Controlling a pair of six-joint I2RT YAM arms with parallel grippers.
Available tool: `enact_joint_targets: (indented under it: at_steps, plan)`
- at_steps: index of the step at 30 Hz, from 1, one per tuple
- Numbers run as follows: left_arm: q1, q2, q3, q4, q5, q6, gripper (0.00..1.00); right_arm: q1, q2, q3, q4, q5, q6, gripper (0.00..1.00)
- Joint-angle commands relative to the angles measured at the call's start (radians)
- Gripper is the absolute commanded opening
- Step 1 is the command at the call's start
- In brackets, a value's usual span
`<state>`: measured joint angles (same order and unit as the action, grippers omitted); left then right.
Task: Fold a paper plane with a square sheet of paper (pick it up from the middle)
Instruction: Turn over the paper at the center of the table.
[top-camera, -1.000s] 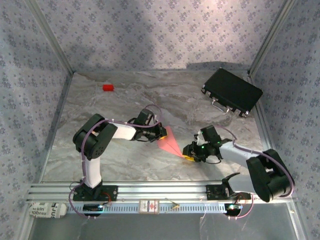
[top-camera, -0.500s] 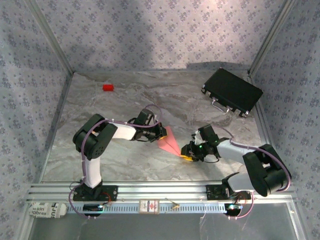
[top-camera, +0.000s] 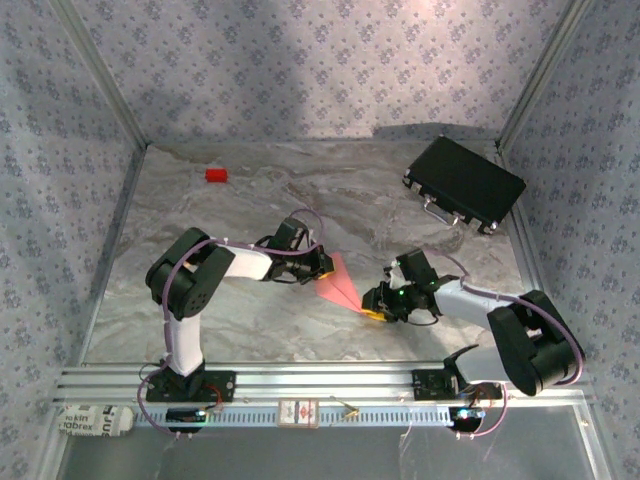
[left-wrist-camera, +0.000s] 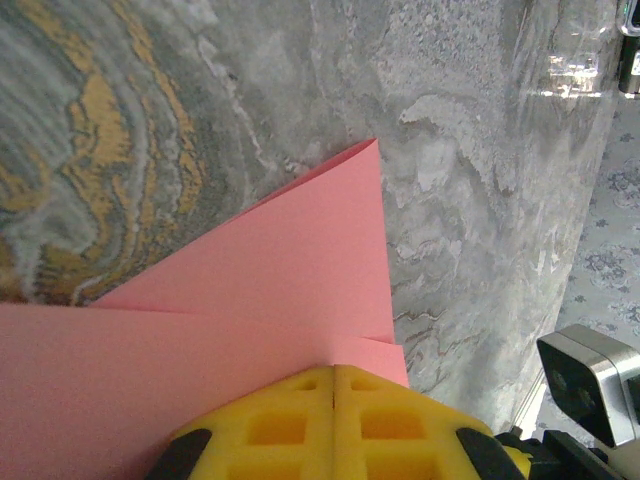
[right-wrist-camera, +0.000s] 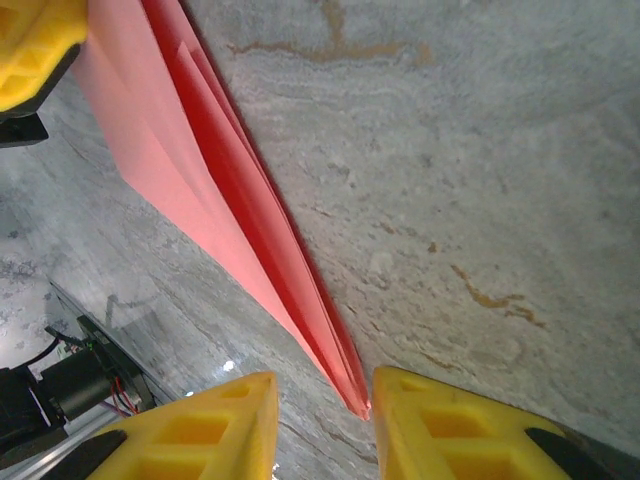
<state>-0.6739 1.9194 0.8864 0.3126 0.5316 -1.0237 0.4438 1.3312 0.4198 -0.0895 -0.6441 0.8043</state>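
Left pincer (top-camera: 318, 268), seen from above, sits on the wide tail of the plane (top-camera: 340, 284) at its 11 o'clock end. My right pincer (top-camera: 373, 304) meets the nose at the 5 o'clock end. The plane lies flat near the middle of the surface (top-camera: 250, 200). I read this as one arm pinning the tail so the paper can't slide while the other works the nose. The block (top-camera: 216, 175) at 10 o'clock and the case (top-camera: 464, 183) at 2 o'clock are well apart from it.

On the left wrist camera, the left pincer (left-wrist-camera: 333, 375) has its pads together at 6 o'clock, bearing on the pink layers. I can't tell whether a ply is nipped between them. The plane (left-wrist-camera: 280, 270) fans out toward 12 o'clock.

On the right wrist camera, the right pincer (right-wrist-camera: 322, 395) stands apart, with its pads either side of the nose at 6 o'clock and not gripping it. The stacked folds of the plane (right-wrist-camera: 200, 180) run up to 11 o'clock. I judge that this straddle sets up a close on the centre crease.
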Motion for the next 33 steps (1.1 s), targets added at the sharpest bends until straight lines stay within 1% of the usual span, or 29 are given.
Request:
enact_joint_targets:
  at_steps: [1, 8, 13, 23, 33]
  plan:
    - [0.009, 0.033, -0.033, -0.113, -0.042, -0.007, 0.00, 0.007, -0.005, 0.028, 0.005, -0.011, 0.007, 0.32]
    - [0.009, 0.033, -0.033, -0.106, -0.038, -0.013, 0.00, 0.008, 0.019, 0.041, 0.015, -0.015, 0.009, 0.32]
    - [0.009, 0.030, -0.036, -0.105, -0.039, -0.016, 0.00, 0.014, 0.030, 0.055, -0.024, 0.016, -0.015, 0.33]
    - [0.009, 0.024, -0.030, -0.108, -0.036, -0.016, 0.00, 0.043, 0.088, 0.077, -0.045, 0.026, -0.042, 0.34]
    - [0.009, 0.019, -0.035, -0.109, -0.039, -0.015, 0.00, 0.044, 0.058, 0.077, -0.125, 0.111, -0.068, 0.35]
